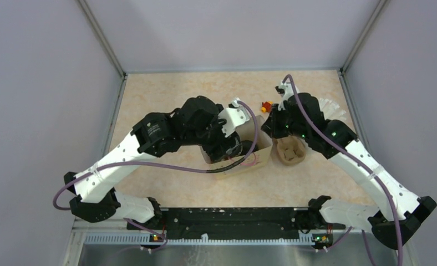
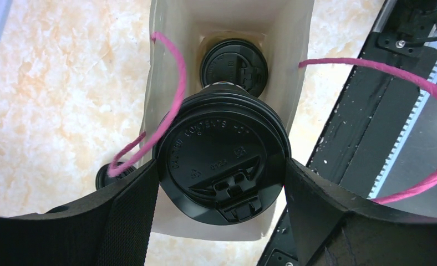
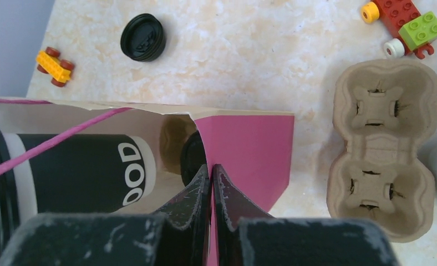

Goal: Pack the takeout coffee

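gripping cup point(image 2: 222, 149) in left claw point(image 2: 222, 183), partly inside bag point(image 2: 166, 55) | right claw point(image 3: 211, 183) pinching bag wall

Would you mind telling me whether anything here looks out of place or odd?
A loose black lid lies by itself outside the paper bag, though both cups wear lids: the held cup in the left gripper and the cup inside the bag. The pulp carrier also sits empty beside the bag.
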You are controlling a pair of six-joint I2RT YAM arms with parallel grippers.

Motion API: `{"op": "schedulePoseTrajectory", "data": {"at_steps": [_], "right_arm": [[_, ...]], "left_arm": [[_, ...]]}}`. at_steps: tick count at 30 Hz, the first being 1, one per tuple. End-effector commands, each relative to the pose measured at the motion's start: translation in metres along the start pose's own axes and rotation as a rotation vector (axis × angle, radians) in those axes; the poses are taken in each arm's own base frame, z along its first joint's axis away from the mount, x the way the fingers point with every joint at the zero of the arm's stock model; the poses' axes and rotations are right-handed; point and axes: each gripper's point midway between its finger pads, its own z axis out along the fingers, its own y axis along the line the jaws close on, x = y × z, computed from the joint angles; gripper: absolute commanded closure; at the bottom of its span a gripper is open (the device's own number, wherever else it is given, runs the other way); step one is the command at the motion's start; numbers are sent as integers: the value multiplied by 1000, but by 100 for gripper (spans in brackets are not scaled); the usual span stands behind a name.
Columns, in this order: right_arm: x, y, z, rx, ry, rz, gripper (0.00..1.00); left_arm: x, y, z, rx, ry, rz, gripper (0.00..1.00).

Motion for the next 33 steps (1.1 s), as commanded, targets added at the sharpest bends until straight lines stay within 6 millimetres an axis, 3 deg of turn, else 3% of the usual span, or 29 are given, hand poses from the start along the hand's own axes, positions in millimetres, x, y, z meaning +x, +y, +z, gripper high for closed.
{"op": "schedulePoseTrajectory", "data": {"at_steps": [1,13,20,23,33], "right_arm": [[-11,11,-14,-33,-55,84,94],[-37,-11,-24,121,-101,27,62],[-42,-21,-26,166,-84,-90,54],[-51,-31,-23,175,-93,-81,53],[-53,-22,-1,57,-65,-115,51]], "left_arm": [[-2,7,-2,-57,-14,47,32],[4,-8,9,-40,33,79,32],[11,-12,19,-43,61,95,32],[5,-11,17,-51,34,94,32],[5,-11,18,-48,30,100,32]]}}
